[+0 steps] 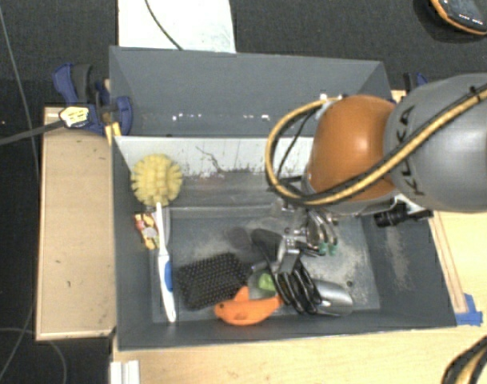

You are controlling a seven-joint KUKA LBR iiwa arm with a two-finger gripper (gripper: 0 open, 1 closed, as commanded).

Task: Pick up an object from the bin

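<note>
1. Camera view: the tool [297, 293] is set low in the bin [403, 254], close to the near wall. Whether it is open or closed cannot be told, and no grip on anything can be confirmed.
2. Three candidates for the pick are crowded round the tool: a small green piece [265, 281] just beside it on the view's left, an orange rounded thing [241, 310] beyond that, and a silvery grey thing [335, 296] just to its right.
3. With such crowding, two things might be pinched together, or one nudged aside and lost.
4. The silvery thing is judged smooth, so a slip is possible.
5. The near wall could be scraped.
6. Further left lie a black ribbed pad [209, 278] and, close beside it, a white-handled brush [165, 266]; neither is judged to obstruct.
</note>
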